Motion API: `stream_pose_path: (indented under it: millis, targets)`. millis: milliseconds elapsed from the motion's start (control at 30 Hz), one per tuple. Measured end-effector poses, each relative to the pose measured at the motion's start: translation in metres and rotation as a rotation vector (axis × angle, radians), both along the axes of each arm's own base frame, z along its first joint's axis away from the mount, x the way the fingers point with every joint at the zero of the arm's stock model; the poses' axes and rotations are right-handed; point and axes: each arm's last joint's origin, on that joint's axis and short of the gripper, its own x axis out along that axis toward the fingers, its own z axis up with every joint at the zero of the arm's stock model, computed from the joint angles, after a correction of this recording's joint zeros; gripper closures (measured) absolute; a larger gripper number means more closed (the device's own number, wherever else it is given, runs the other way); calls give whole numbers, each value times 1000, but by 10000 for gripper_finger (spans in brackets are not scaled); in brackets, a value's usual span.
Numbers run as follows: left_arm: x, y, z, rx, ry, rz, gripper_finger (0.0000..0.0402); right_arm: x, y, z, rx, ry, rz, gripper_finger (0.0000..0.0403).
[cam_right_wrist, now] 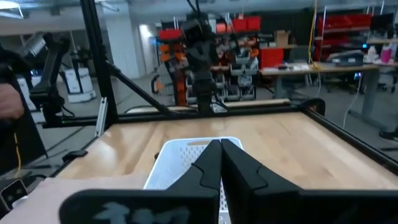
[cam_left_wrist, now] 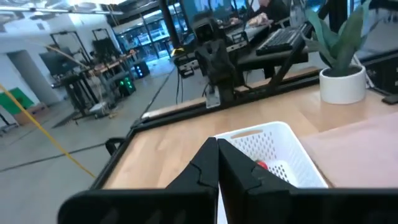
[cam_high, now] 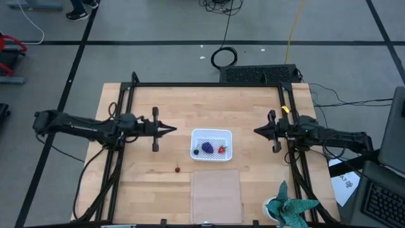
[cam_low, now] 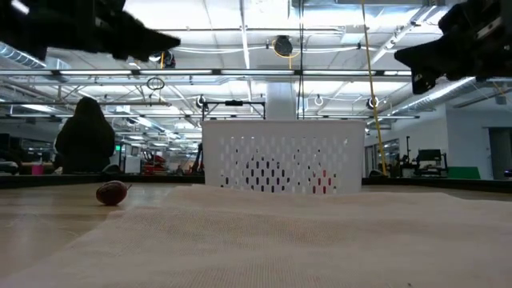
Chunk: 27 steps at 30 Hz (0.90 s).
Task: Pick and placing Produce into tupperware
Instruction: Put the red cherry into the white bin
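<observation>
The white tupperware sits mid-table and shows in the low view and in both wrist views. In it lie a dark berry, a purple grape bunch and a red strawberry. A small red cherry rests on the wood, left of the tub and nearer the near edge. My left gripper hovers shut, left of the tub. My right gripper hovers shut on the tub's right.
A flat pale tan panel lies between the tub and the near edge. A teal-and-white plant-like object in a white pot stands at the near right corner. A black frame borders the table. A person sits beyond the far side.
</observation>
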Motion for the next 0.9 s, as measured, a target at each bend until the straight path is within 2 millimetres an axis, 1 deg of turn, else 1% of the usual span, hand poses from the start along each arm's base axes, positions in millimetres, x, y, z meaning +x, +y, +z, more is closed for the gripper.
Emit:
stream_pose_path:
  millis: [67, 133, 300, 367, 467, 633, 733, 900]
  targets:
    - [-4, 6, -10, -20, -9, -5, 401, 1, 0, -7, 6, -15, -1, 403]
    - [-9, 10, -15, -43, -18, -3, 401, 0, -1, -8, 15, -20, -7, 403]
    - [-27, 11, -18, -57, -55, 14, 401, -4, -2, -4, 43, 25, -24, 403]
    - [-33, 10, -15, -56, -69, 17, 401, -6, -2, -2, 33, 28, -26, 403]
    - [-40, 10, -17, -77, -33, 62, 401, -7, -2, -4, 33, 44, -27, 403]
    - [-48, 0, -19, -60, -3, 16, 401, -9, -1, -6, 34, 64, -27, 403]
    - [-50, -4, -18, -23, -11, 44, 401, -10, -1, -8, 32, 77, -27, 403]
    - [-50, -6, -24, 4, 32, 67, 401, -10, -1, -11, 24, 113, -27, 403]
